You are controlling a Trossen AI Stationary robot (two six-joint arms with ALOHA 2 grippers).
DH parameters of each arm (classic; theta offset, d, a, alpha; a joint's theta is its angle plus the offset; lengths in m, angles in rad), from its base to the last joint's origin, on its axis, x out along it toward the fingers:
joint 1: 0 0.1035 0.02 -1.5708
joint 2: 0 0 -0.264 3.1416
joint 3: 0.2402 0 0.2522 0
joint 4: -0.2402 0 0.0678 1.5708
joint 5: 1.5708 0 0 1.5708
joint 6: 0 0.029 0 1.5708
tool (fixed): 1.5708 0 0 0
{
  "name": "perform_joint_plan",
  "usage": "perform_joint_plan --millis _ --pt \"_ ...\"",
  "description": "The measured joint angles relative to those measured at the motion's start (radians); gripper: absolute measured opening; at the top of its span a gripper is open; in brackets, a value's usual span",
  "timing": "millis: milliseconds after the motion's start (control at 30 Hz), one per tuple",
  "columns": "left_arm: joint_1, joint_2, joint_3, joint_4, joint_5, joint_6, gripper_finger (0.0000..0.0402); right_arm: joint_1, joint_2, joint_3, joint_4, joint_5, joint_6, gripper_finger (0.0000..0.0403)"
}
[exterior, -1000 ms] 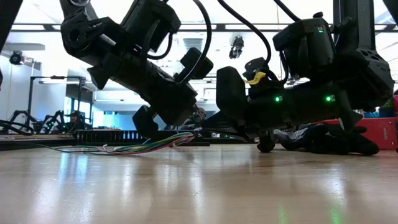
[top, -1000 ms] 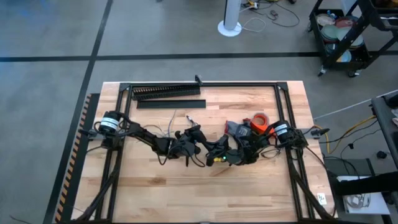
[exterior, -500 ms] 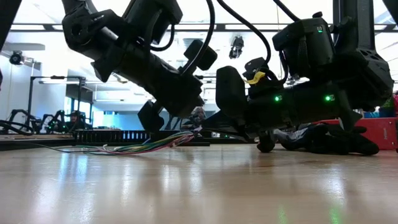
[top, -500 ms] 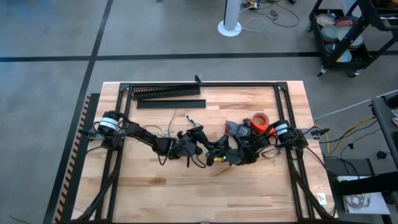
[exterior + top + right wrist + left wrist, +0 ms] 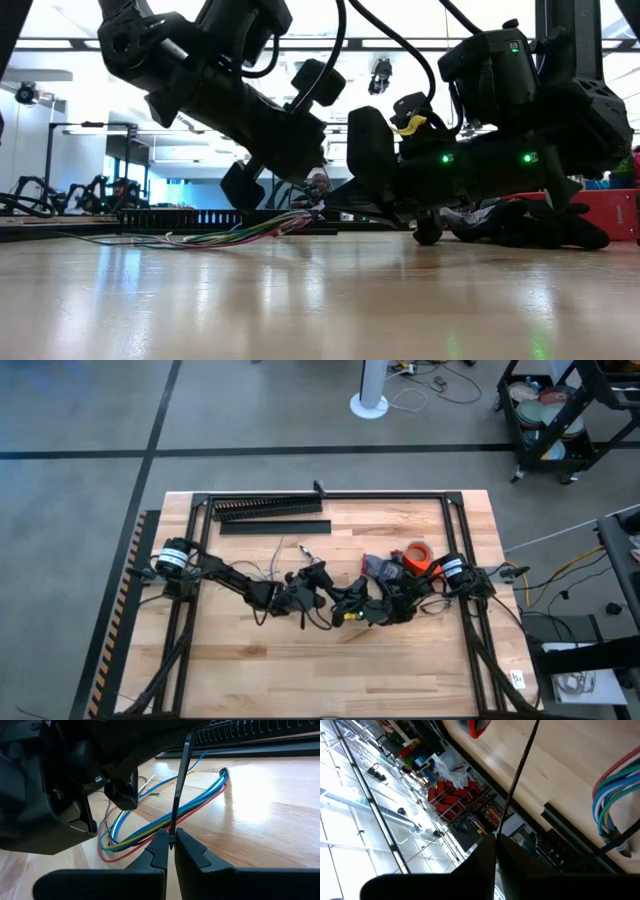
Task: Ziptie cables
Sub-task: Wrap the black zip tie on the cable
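Both arms meet near the middle of the table (image 5: 250, 660), and the work is at the threading stage: getting a ziptie around the cables.

The right pincer (image 5: 170, 845) is nearly closed, with the tips pinched on the lower end of a ziptie (image 5: 181, 780). The strip stands almost upright from the tips and runs up toward the dark body of the left arm. In the left wrist view, the left pincer (image 5: 496, 851) is likewise narrowed to a slit, with a thin dark strip (image 5: 520, 770) rising out of it. This is probably the same ziptie, held at its other end, though the pictures do not settle that.

The cables (image 5: 165, 822) lie on the wood as a loose loop of coloured wires, red, blue, yellow and green. They sit just behind the ziptie and partly under the left arm. In the low view they trail flat along the table (image 5: 225, 238) from beneath the left arm. From above, only thin wires (image 5: 275, 560) show beside the two pincers (image 5: 325, 595).

No loop is yet closed around the bundle, so the task looks to be in its early or middle part. The next move calls for fine alignment: the ziptie's tail must pass under or around the wires and then into its own head. Both arms are crowded together, and the strip is very thin, so a slip from either grip seems the main risk.

The black duct (image 5: 268, 508) lies well away at the far edge.
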Motion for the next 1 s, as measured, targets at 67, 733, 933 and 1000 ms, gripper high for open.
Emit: perform_joint_plan --millis 67,733,933,1000 --pt "-0.001 0.000 0.000 -0.003 0.003 -0.008 0.0000 0.000 0.000 0.000 0.000 0.000 -0.001 0.0000" --pt "-0.024 0.000 0.006 -0.023 0.025 -0.069 0.0000 0.000 0.000 0.000 0.000 0.000 -0.002 0.0000" --pt "-0.006 -0.002 0.006 -0.023 0.002 -0.059 0.0000 0.000 0.001 0.000 0.001 -0.001 -0.014 0.0000" --pt "-0.004 -0.004 0.006 -0.023 -0.003 -0.058 0.0000 0.001 0.001 0.000 0.000 -0.005 -0.030 0.0000"
